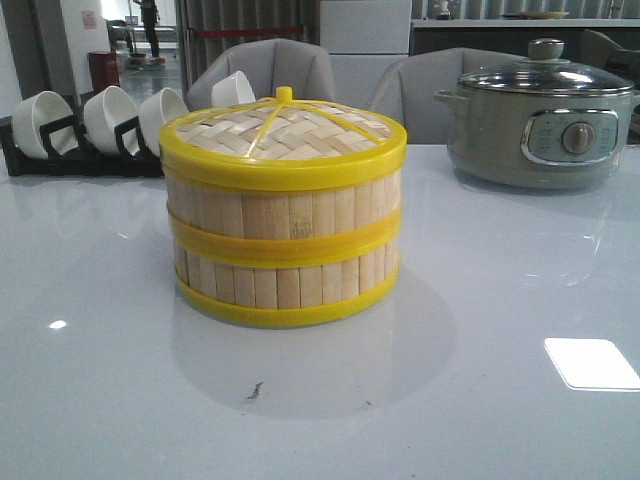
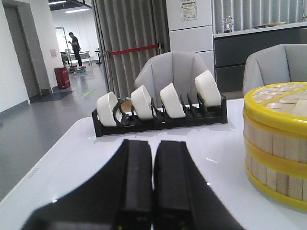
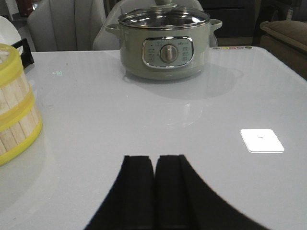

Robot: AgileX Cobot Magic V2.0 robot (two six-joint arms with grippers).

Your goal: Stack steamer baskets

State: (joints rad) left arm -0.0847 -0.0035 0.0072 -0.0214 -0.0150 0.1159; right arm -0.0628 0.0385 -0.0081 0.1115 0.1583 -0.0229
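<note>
Two steamer baskets (image 1: 284,250) stand stacked one on the other at the middle of the white table, with the woven lid (image 1: 283,130) on top. The stack also shows in the left wrist view (image 2: 276,148) and in the right wrist view (image 3: 14,115). My left gripper (image 2: 153,143) is shut and empty, low over the table to the left of the stack. My right gripper (image 3: 153,158) is shut and empty, low over the table to the right of the stack. Neither gripper shows in the front view.
A grey-green electric pot (image 1: 540,125) with a glass lid stands at the back right. A black rack with white bowls (image 1: 95,125) stands at the back left, behind the stack. Grey chairs (image 1: 270,65) stand beyond the far table edge.
</note>
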